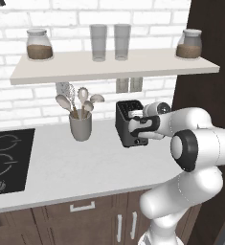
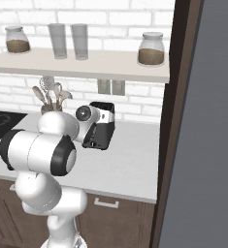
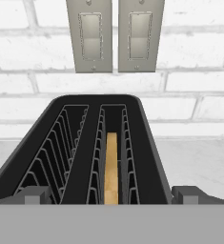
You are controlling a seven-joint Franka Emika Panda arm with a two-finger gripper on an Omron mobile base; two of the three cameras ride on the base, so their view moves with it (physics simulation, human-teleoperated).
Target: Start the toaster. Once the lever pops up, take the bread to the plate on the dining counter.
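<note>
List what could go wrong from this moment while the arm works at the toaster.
1. The tan bread slice sits deep in one slot of the small black boxy toaster, below the wire guides; a grasp may catch the guides instead.
2. The tool straddles the toaster's near end, fingertips wide apart; it may push the light toaster back toward the white brick wall.
3. The grey cup of wooden spoons stands beside the toaster; a wide swing could topple it.

Two light switches [image 3: 115, 35] sit on the white brick wall beyond the claw. Left of it stands a utensil crock [image 1: 80, 125], farther left a cooktop [image 1: 8, 160]. Overhead, a shelf [image 1: 109, 67] carries jars and glasses.
</note>
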